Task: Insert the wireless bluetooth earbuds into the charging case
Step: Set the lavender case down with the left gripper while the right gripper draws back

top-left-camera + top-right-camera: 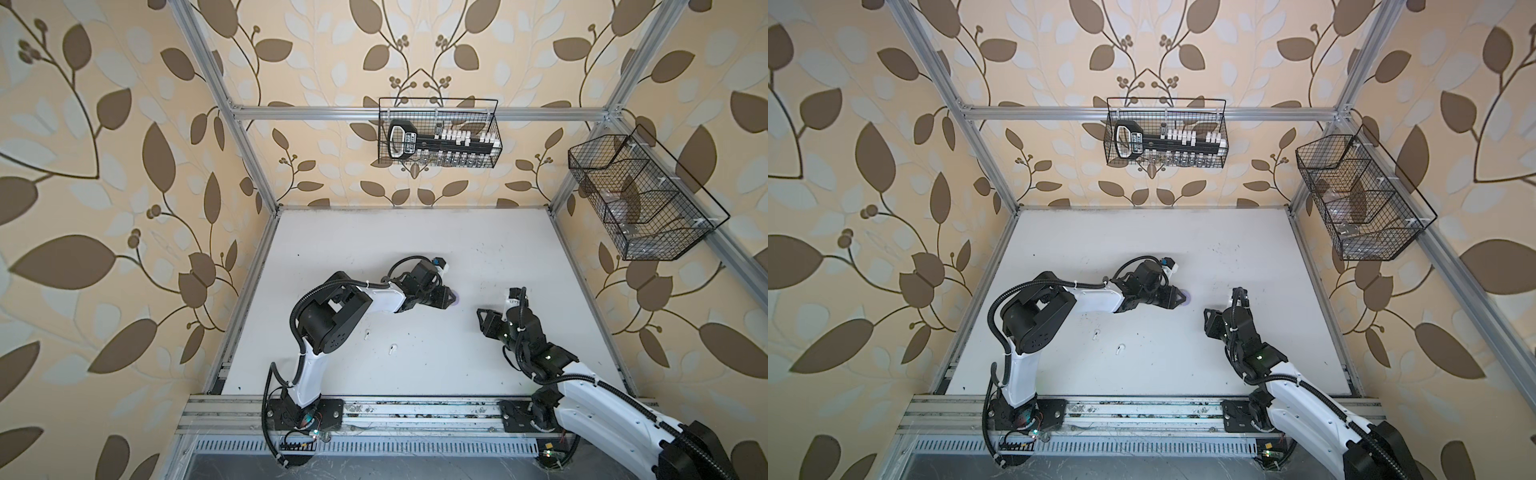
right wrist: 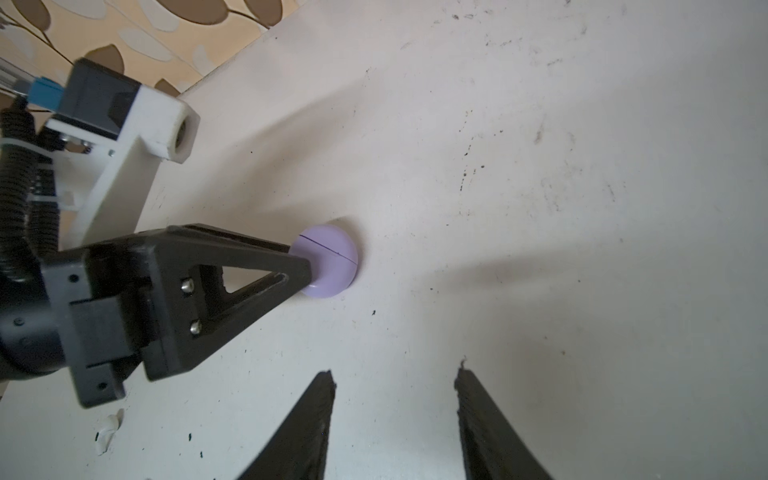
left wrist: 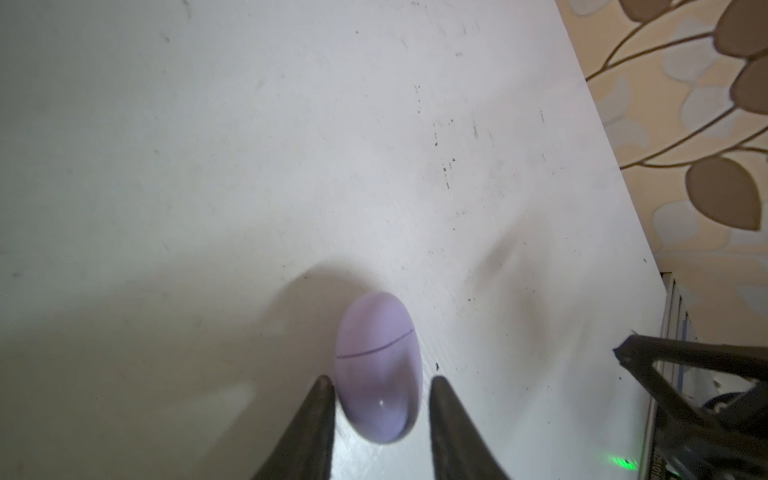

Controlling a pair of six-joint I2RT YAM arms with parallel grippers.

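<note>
Lavender charging case [image 3: 376, 365], closed, is straddled by spread left gripper [image 3: 380, 379], well inside table [image 1: 415, 241] edges. Right gripper [image 2: 395, 370] is held spread, empty, nearby. White earbuds [image 1: 368, 333] are laid on open surface.

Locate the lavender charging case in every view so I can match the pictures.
Top view: lavender charging case, a sliver past the left gripper tip, near the picture's middle.
Top view: same sliver, again at that tip.
Left wrist: large, closed, seam showing, between the gripper's open jaws.
Right wrist: small, at that gripper's tip.
Landmark: the left gripper, visible in all four.
</note>
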